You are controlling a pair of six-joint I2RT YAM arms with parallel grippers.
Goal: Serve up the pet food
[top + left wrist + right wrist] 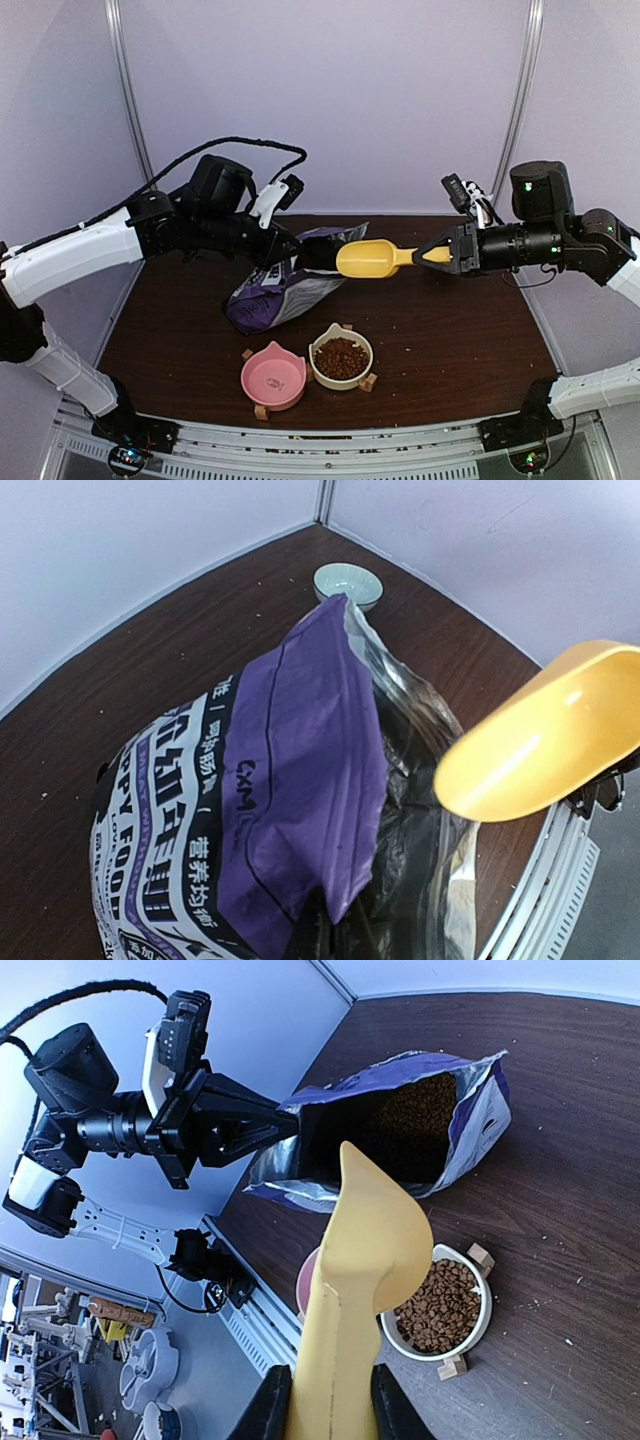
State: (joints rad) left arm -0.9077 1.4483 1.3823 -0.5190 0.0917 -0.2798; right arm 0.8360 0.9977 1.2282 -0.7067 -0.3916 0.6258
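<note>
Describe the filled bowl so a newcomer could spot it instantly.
On the dark brown table, find the purple bag near the middle. Just nearer the arms' bases sit two bowls side by side. Take the cream bowl on the right: it holds brown kibble, while the pink bowl beside it is empty.

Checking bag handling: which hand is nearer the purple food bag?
Left: the left hand grips the purple food bag; right hand holds the yellow scoop by its handle.
</note>
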